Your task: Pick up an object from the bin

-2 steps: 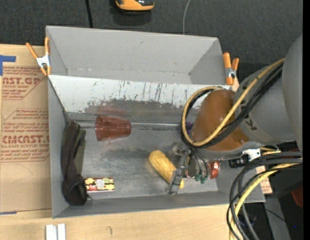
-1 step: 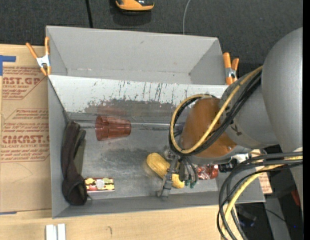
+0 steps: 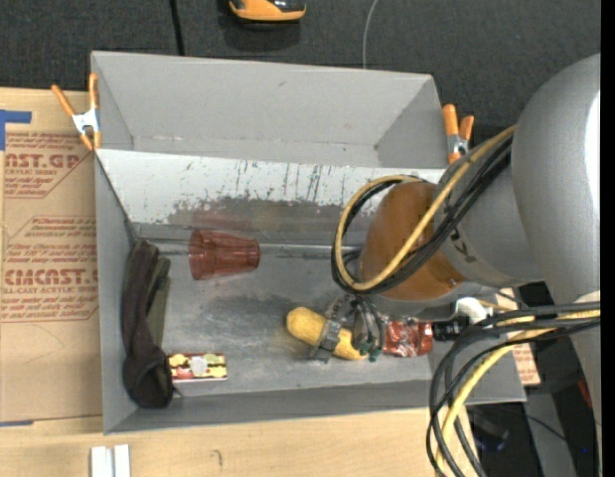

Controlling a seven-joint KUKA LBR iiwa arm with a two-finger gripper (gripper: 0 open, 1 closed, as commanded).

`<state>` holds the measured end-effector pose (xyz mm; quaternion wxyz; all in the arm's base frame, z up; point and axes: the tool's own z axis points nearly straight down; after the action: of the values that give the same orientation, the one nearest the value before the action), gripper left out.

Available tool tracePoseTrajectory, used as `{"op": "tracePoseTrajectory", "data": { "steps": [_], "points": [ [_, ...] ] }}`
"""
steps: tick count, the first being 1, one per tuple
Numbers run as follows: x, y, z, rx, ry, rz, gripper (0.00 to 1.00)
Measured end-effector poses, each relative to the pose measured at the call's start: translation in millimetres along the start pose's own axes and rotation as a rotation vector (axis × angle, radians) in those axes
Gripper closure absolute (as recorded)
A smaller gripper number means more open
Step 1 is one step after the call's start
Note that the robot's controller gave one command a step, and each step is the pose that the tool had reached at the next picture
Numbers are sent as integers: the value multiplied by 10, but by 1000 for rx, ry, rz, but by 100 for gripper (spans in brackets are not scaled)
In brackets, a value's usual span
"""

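five loose things on the floor of the grey metal bin [image 3: 267, 107], well spread, no heap. down at the near right, the gripper [image 3: 349, 338], low on the right end of a yellow banana-shaped thing [image 3: 305, 324] lying flat near the front wall. just beside that, to the right and partly under the arm's cables, a crumpled red packet [image 3: 411, 338]. state of the pincer: cannot tell, whether apart, together or clamped on the yellow banana-shaped thing; too dark and tangled there to read. hence no claim of a hold.

elsewhere, well apart from the gripper: a red translucent cup [image 3: 225, 254] on its side toward the middle left; a dark brown sock [image 3: 143, 331] stretched along the left wall; a small flat box [image 3: 198, 368] with a coloured label at the front left, touching the sock's lower end.

as for progress, judged from this alone: reach into the bin seemingly done, tool down at floor level and at the yellow banana-shaped thing. nothing raised, everything flat on the floor. left to do, probably: a sure closing on it, then a lift clear of the walls. some risk of catching the crumpled red packet along with it, given how near.
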<state>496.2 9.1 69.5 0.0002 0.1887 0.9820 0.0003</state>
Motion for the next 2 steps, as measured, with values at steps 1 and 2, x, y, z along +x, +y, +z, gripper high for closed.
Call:
{"op": "tracePoseTrajectory", "data": {
  "steps": [1,2],
  "points": [
    [0,0,0,0,0,0,100],
    [9,-3,-36,1,3,0,100]
  ]
}}
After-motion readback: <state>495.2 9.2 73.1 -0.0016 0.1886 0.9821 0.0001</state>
